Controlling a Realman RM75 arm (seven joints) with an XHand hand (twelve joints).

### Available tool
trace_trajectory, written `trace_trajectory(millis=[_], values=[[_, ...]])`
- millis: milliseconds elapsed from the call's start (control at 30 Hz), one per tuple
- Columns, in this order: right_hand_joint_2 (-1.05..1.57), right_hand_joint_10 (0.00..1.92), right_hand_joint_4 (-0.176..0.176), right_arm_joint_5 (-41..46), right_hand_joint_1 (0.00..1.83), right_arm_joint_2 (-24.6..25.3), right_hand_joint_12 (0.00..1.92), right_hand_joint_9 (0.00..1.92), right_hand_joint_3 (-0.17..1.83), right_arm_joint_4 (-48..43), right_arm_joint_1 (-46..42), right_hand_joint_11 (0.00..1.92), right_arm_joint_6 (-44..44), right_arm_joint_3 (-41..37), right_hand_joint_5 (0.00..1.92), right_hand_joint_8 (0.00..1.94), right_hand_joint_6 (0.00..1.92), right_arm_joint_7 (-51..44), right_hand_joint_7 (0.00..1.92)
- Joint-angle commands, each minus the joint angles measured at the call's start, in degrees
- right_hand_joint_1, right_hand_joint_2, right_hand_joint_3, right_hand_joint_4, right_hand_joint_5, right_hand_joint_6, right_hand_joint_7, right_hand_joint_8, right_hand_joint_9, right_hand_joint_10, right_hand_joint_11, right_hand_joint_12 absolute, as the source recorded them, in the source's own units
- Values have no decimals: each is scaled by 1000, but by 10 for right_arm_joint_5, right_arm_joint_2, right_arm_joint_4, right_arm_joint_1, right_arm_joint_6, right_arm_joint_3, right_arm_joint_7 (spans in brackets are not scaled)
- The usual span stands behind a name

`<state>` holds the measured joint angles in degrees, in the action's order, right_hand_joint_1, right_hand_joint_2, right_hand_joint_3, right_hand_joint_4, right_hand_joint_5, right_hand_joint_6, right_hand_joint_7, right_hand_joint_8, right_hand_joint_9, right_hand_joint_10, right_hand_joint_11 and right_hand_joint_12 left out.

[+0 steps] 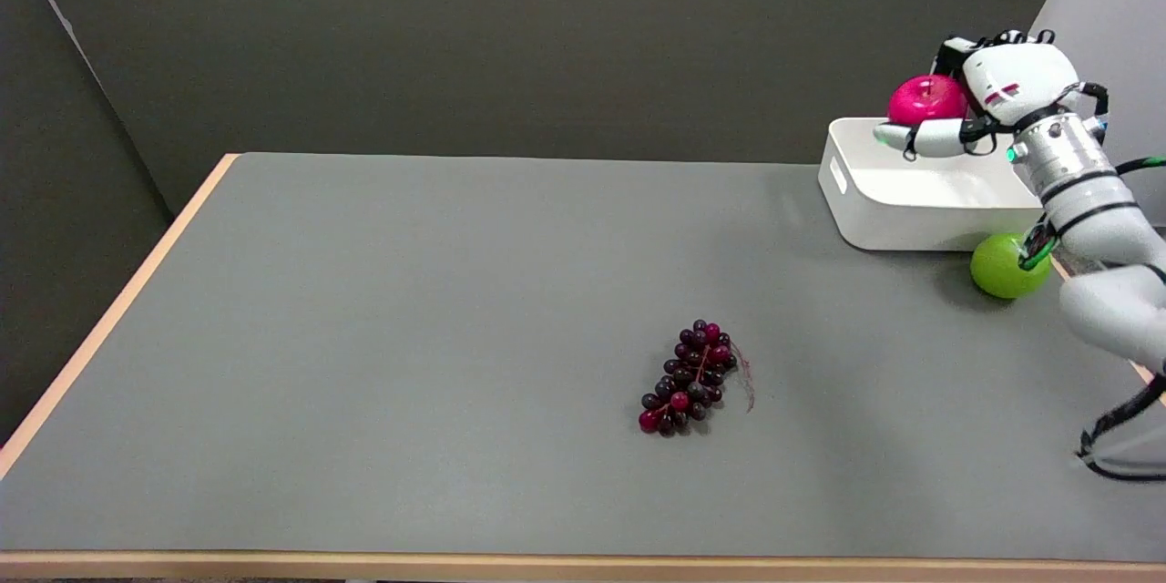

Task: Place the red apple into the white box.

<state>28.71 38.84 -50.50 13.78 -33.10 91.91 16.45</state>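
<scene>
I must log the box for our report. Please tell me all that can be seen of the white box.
The white box is a smooth, plastic-looking rectangular tub with rounded corners, open on top, upright at the table's far right. A slot handle shows in its left end wall. Its inside looks empty. The green apple lies close by its near wall.

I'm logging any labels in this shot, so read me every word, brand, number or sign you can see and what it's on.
No readable text anywhere.
Right hand: a small red mark on its back, too small and blurred to read.
Red apple, white box, green apple, grapes, table: no print visible.
</scene>
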Motion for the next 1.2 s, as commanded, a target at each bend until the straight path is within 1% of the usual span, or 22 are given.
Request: trace_trajectory(millis=[33, 233, 300, 333, 367, 400, 433, 467, 500, 533, 567, 600, 667, 733, 800, 967, 1133, 1200], values=[[1071, 1824, -87, -3, 995, 4, 1921, 894, 476, 221, 207, 406, 139, 97, 675, 1941, 1549, 86, 844], [1077, 1826, -90, 3, 995, 5, 1921, 886, 468, 233, 183, 375, 135, 92, 670, 1941, 1551, 89, 839], [1079, 1820, -92, 23, 998, 7, 1921, 884, 461, 232, 174, 363, 128, 90, 671, 1937, 1547, 108, 836], [1180, 1566, -134, 58, 1075, 11, 1921, 827, 267, 231, 168, 275, 123, 85, 636, 1754, 1542, 125, 743], [1263, 1357, -169, 86, 1139, 14, 1921, 779, 106, 230, 163, 203, 119, 81, 606, 1602, 1538, 134, 666], [1116, 1186, -114, 117, 1021, 18, 1847, 612, 404, 230, 157, 204, 108, 78, 434, 1239, 1299, 136, 594], [926, 1038, -42, 143, 870, 20, 1762, 429, 787, 228, 150, 222, 95, 79, 241, 853, 1024, 136, 529], [834, 902, -13, 151, 749, 20, 1615, 293, 895, 227, 145, 191, 88, 80, 156, 614, 758, 137, 386], [764, 746, 6, 150, 617, 19, 1417, 148, 918, 221, 140, 136, 84, 80, 98, 387, 447, 139, 189], [726, 625, 20, 149, 530, 18, 1290, 58, 919, 215, 134, 89, 84, 78, 57, 230, 283, 142, 69], [719, 535, 28, 150, 487, 18, 1233, 23, 894, 209, 129, 49, 84, 77, 32, 139, 277, 143, 28], [697, 406, 32, 153, 446, 17, 1140, -1, 890, 201, 123, 17, 86, 76, 16, 61, 258, 144, -1], [615, 104, 31, 155, 404, 16, 856, -1, 936, 187, 111, -1, 89, 71, 28, -1, 201, 148, -1], [578, -1, 41, 155, 424, 15, 589, -1, 892, 170, 97, -1, 88, 62, 42, -1, 207, 152, -1], [556, -1, 42, 149, 438, 14, 371, -1, 856, 153, 81, -1, 86, 53, 49, -1, 200, 156, -1], [549, -1, 42, 149, 428, 7, 348, -1, 855, 111, 41, -1, 69, 43, 50, -1, 207, 158, -1], [552, -1, 43, 148, 417, 2, 311, -1, 860, 33, -32, -1, 17, 8, 50, -1, 210, 174, -1], [587, -1, 39, 148, 422, -2, 272, -1, 782, -7, -64, -1, -5, -6, 37, -1, 242, 176, -1]])
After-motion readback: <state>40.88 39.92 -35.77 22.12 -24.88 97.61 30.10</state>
